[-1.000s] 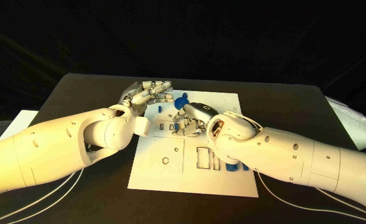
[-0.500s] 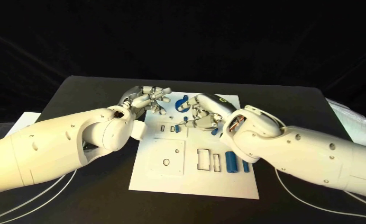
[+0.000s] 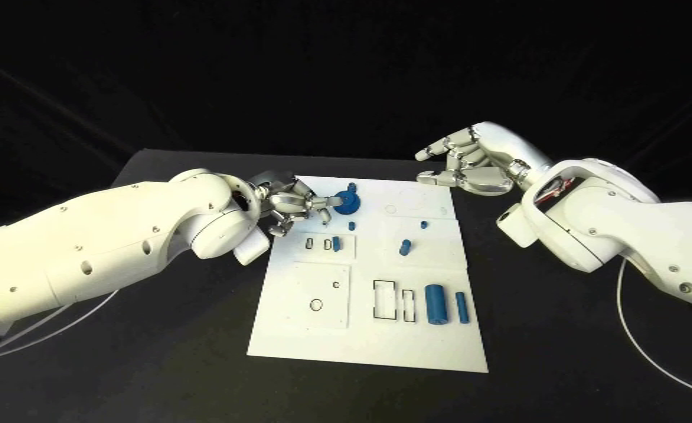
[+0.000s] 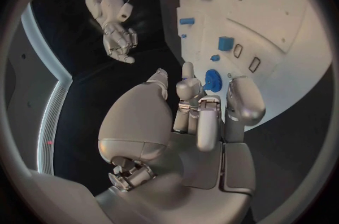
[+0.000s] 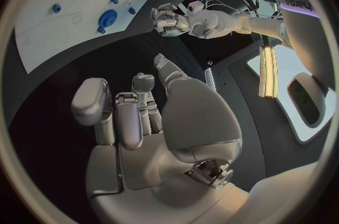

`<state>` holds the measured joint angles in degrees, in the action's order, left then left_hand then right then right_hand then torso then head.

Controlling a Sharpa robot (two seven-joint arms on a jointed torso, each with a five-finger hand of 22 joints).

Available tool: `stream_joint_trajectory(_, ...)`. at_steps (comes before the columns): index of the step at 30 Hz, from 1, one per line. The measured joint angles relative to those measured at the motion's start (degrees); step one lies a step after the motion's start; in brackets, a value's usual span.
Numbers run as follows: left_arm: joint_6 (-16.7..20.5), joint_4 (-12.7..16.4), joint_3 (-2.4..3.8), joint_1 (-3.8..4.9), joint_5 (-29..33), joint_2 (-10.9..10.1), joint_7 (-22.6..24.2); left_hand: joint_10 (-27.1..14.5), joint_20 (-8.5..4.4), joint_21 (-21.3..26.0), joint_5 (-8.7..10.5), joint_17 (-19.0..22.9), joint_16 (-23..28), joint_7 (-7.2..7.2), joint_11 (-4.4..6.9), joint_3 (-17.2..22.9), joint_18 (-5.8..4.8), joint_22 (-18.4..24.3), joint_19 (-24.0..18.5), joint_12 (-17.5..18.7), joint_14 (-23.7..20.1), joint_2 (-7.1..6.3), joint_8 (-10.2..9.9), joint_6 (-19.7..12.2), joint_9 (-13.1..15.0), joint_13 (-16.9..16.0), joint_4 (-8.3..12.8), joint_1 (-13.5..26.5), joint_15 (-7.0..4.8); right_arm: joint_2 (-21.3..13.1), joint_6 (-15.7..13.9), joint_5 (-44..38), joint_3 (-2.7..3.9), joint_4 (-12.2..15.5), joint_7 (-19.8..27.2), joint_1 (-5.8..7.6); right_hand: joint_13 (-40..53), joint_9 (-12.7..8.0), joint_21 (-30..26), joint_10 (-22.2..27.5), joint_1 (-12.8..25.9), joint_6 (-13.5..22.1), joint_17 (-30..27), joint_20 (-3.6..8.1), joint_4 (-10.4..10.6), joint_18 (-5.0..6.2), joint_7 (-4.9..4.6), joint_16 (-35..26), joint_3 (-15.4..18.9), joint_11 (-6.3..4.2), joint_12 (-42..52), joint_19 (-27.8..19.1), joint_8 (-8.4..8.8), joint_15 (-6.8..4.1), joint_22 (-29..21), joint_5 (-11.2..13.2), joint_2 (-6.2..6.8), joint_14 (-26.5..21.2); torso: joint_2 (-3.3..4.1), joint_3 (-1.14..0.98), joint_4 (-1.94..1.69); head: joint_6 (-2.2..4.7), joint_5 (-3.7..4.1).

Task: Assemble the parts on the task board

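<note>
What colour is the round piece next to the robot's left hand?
Blue. The round piece sits on the white task board; the head view shows it best.

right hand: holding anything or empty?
Empty. The right hand hangs off the task board with fingers apart; right wrist view shows a bare palm.
</note>
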<state>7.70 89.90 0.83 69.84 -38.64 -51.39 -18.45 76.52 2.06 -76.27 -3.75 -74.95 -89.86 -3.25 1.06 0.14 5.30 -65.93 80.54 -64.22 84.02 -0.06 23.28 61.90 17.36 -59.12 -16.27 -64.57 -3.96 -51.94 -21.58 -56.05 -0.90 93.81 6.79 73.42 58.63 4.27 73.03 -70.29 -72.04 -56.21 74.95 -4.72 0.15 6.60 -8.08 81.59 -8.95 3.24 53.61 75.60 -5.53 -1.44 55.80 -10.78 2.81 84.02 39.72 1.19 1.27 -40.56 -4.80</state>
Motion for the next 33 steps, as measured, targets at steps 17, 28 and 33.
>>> stream_joint_trajectory(17, -13.1, -7.3, -0.13, 2.43, -19.8, 8.4, -16.1, 0.4, -0.51, -4.3, 0.67, 0.0, 0.0, 0.70, -0.02, -7.4, -1.54, -8.0, 2.9, -4.7, -0.1, 2.85, 7.8, -4.6, 9.8, -6.0, -0.3, -0.6, -0.44, -0.8, 1.3, 7.0, -0.12, -1.7, 0.7, 0.40, -0.4, 0.0, -0.9, 0.0, -0.5, 0.0, 0.0, 0.21, 0.0, -0.01, 0.00, -0.8, 0.0, 0.00, 0.0, -0.2, -0.21, 0.00, -1.3, -0.7, -0.47, 0.0, -0.70, -0.57, 0.53, -0.57, -0.52)
stream_joint_trajectory(28, -16.4, -10.7, -0.65, 2.49, -23.4, 12.1, -17.8, 0.6, -0.72, -4.5, 0.67, 0.0, 0.0, 0.69, 0.17, -9.1, -1.76, -8.5, 3.1, -4.9, -0.1, 3.16, 8.6, -5.0, 11.4, -6.4, -0.4, -0.3, -0.44, -0.5, 1.9, 7.3, -0.17, -2.2, 0.4, 0.40, -0.6, 0.0, -0.9, 0.2, -1.0, 0.0, 0.0, 0.21, -0.4, -0.01, 0.01, -0.9, -0.1, -0.20, 0.0, -0.2, -0.21, 0.00, -1.4, -0.7, -0.52, 0.0, -0.55, -0.54, 0.52, -1.05, -0.29)
stream_joint_trajectory(33, -17.8, -11.6, -0.73, 2.50, -24.3, 13.0, -18.2, 0.6, -0.72, -4.7, 0.67, 0.0, 0.0, 0.91, 0.17, -9.6, -1.76, -8.9, 3.1, -5.2, -0.1, 3.38, 8.9, -5.2, 11.9, -6.8, -0.3, -0.1, -0.44, -0.4, 2.0, 7.3, -0.18, -2.4, 0.3, 0.40, -0.6, 0.0, -0.9, 0.2, -1.0, 0.0, 0.0, 0.20, -0.4, -0.01, 0.01, -0.9, -0.1, -0.20, 0.0, -0.2, -0.21, 0.00, -1.4, -0.7, -0.52, 0.0, -0.55, -0.53, 0.52, -1.32, -0.25)
